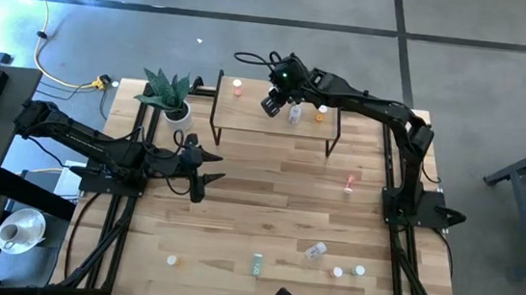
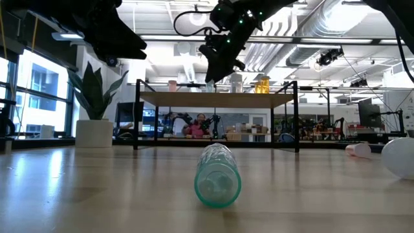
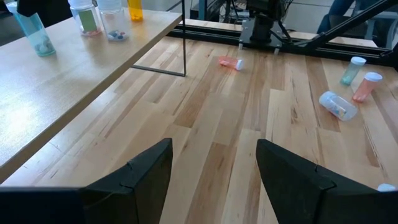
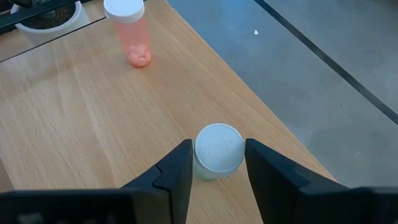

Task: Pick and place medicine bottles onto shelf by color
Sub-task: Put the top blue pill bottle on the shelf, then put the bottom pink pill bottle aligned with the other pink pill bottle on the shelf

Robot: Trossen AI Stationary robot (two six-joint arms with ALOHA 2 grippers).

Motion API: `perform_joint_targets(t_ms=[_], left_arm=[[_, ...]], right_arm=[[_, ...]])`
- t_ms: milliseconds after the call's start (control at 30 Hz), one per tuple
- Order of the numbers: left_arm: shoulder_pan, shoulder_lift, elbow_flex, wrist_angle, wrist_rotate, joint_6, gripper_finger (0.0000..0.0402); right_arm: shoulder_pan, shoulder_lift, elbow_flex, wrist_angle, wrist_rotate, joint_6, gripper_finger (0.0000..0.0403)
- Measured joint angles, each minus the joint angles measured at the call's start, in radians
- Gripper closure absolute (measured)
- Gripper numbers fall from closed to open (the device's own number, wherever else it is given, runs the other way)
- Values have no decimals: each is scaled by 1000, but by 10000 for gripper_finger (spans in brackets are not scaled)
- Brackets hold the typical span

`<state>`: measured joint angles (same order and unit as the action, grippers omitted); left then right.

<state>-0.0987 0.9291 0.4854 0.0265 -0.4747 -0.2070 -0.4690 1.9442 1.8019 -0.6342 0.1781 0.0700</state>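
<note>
The shelf (image 1: 275,122) stands at the table's far side. My right gripper (image 4: 217,163) hangs over the shelf's far edge, fingers pointing down at a slant. They stand open on either side of the white cap of a green bottle (image 4: 218,148), a thin gap showing on each side. That bottle (image 3: 34,31) stands upright on the shelf. A pink bottle (image 4: 132,34), a clear one (image 1: 294,115) and an orange one (image 1: 320,115) also stand on the shelf. My left gripper (image 3: 214,149) waits open above the table's left part, holding nothing.
Bottles lie loose on the table: a pink one (image 1: 349,182) at the right, a clear one (image 1: 316,251) and a green one (image 1: 257,263) near the front edge, with others beside them. A potted plant (image 1: 169,95) stands left of the shelf.
</note>
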Motion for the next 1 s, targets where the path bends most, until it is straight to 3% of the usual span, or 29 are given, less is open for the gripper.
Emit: perform_joint_targets(t_ms=[767, 1000], left_arm=[[0, 0, 0, -3, 0, 0, 179], [0, 0, 0, -8, 0, 0, 179]], right_arm=[[0, -44, 0, 13, -33, 30, 246], [6, -121, 0, -58, -126, 39, 246]])
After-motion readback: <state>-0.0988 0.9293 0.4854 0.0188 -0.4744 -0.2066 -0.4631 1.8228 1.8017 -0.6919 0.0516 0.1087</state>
